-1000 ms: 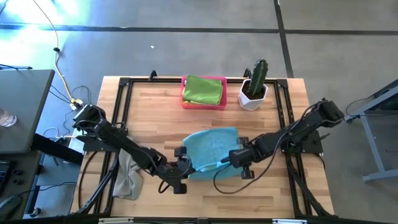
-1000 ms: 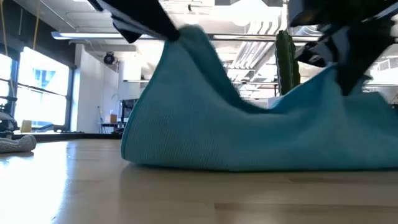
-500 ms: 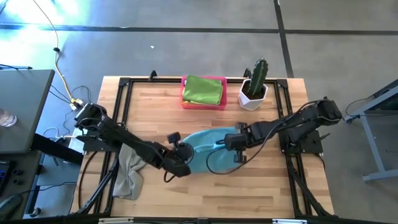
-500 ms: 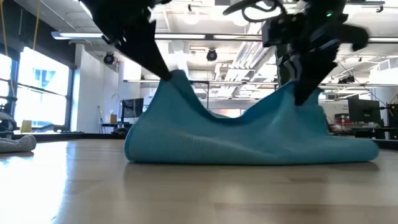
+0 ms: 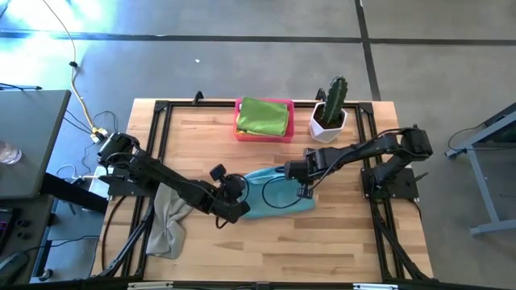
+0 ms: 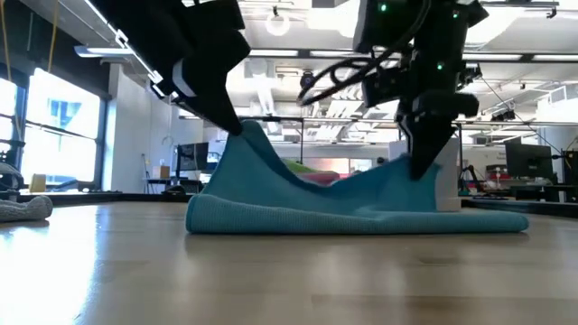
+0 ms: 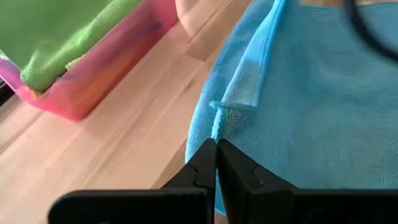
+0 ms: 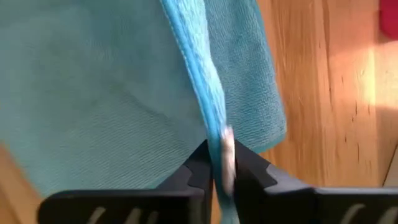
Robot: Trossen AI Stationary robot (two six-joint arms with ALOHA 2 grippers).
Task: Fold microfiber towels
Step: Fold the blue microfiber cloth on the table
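High view, towel in work: you have one light blue towel (image 5: 270, 196) mid-table, doubled over, its free edge carried toward twelve o'clock.
High view, claws: left gripper (image 5: 234, 187) sits at the cloth's nine o'clock edge, right gripper (image 5: 292, 172) at its one o'clock corner.
High view, count: one blue in hand, one green towel (image 5: 263, 117) in the pink tray (image 5: 239, 130) at twelve o'clock, one grey towel (image 5: 168, 225) lying on the table's eight o'clock side. That makes three towels you can see. One potted cactus (image 5: 330, 109) stands just beside the tray.
Low view: both lifted corners peak under the arms; the cloth sags between them, so judge it light, limp and easily dragged.
Left wrist view: the fingers (image 7: 205, 165) are pressed together on a corner of the blue cloth.
Right wrist view: the fingers (image 8: 200, 165) pinch the hem, though that grip looks thin and may be loosening.
Where to hold: take it by corners or hem; a pinch mid-cloth would likely bunch it.
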